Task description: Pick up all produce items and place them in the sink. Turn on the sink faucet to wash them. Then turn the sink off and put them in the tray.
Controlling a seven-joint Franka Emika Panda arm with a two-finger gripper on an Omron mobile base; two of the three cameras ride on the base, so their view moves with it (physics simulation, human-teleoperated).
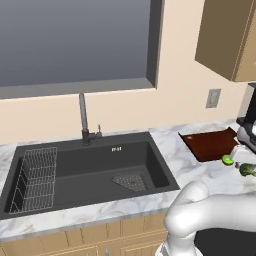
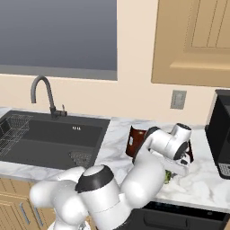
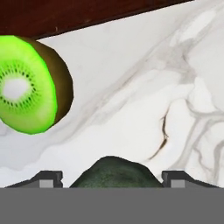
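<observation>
left base: marble counter point(image 1: 200, 172), black sink point(image 1: 90, 172) under window point(image 1: 75, 42), tray point(image 1: 210, 143) right | right base: cabinet point(image 2: 193, 40), wall outlet point(image 2: 178, 99) | hand: gripper point(image 3: 111, 179) wide, straddling broccoli point(image 3: 114, 173); kiwi half point(image 3: 30, 85) beside tray edge

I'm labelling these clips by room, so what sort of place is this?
A rendered home kitchen, most likely: a black sink with a faucet set in a marble counter under a window, wooden cabinets above.

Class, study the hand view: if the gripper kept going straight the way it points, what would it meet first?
Most likely the broccoli floret, sitting between the fingertips of the open gripper. Beyond it lies the marble counter; the halved kiwi sits off to one side, out of line.
</observation>
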